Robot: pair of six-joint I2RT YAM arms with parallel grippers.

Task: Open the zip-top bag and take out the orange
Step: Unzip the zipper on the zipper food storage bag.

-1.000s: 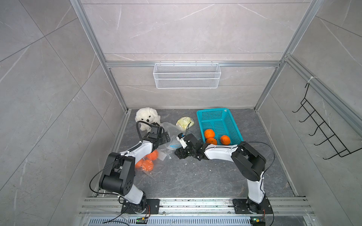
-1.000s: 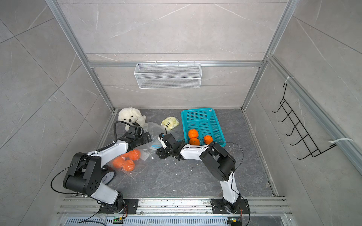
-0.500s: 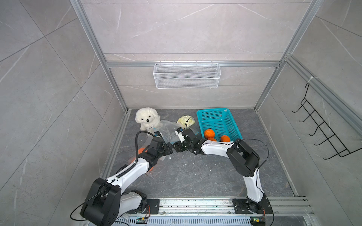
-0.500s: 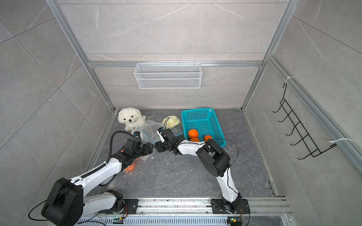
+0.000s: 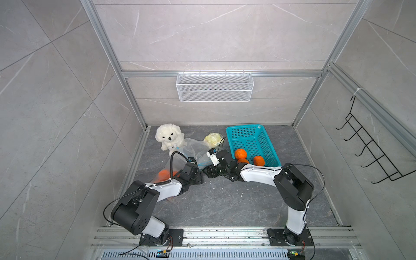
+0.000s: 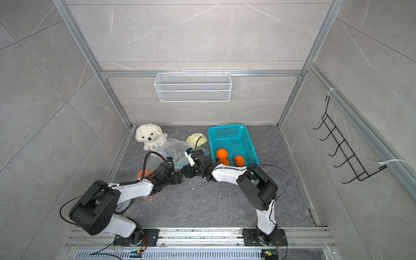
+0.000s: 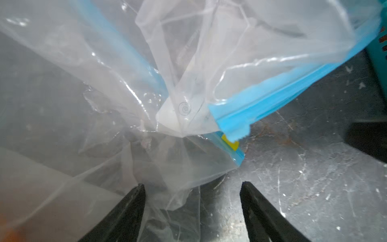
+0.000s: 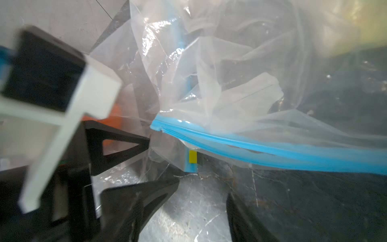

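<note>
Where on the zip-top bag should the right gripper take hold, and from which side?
Probably the blue zip strip near its free end, beside the yellow tab. It is the one stiff, straight edge, while the film of the zip-top bag is loose and crumpled. The open right gripper faces it from the bare floor side, so come from there, one jaw on each face.

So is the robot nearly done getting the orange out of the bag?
Not yet. Three oranges already sit in the teal basket. In hand: the left gripper and right gripper, both open, are at the zip-top bag corner by the yellow slider, neither closed on it. I can't tell if the blue zip is open. Left: the orange inside the bag must come out.
</note>
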